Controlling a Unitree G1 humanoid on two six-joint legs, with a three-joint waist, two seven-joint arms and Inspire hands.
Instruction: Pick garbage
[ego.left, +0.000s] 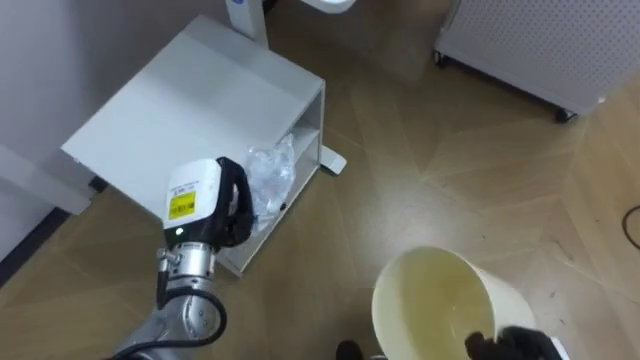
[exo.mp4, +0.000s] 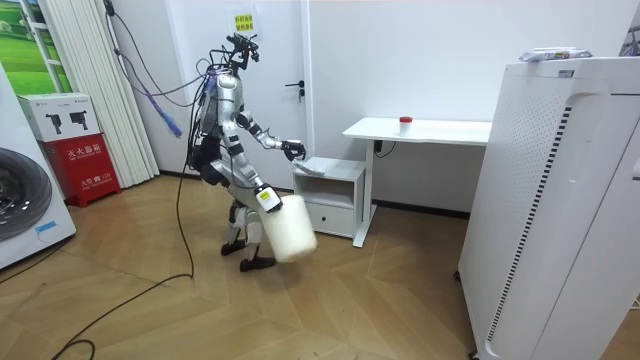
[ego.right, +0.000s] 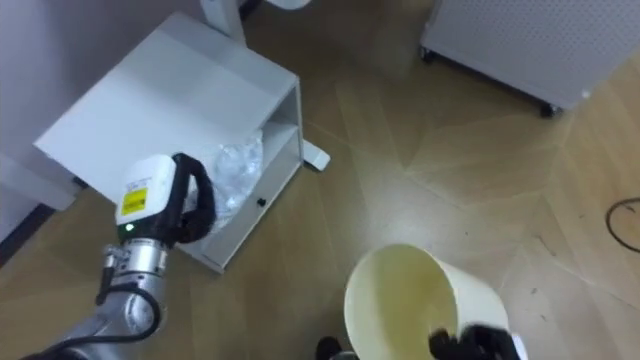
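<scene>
**At the cabinet's open shelf: holding the plastic**

Beside the low white cabinet (ego.left: 200, 100) the robot stands with both arms forward. The garbage, a crumpled wad of clear plastic (ego.left: 272, 172), hangs from the left hand outside the cabinet's shelf, at its open front. The left hand (ego.left: 200, 200) is at that same opening, just beside the plastic, with its back turned to the camera. Its dark fingers (ego.left: 238, 205) curve toward the wad, closed and already pinching it.

The right hand (ego.left: 505, 346) holds a pale bin (ego.left: 440, 290) well apart from the cabinet, out over the floor. Its fingers are hooked over the bin's rim, and the bin's mouth is tipped up toward the robot.

I judge this to be the pick step: the plastic is gripped and already out of the shelf. The next move is to carry the light, springy wad from the cabinet over the bin's mouth before letting go.
</scene>
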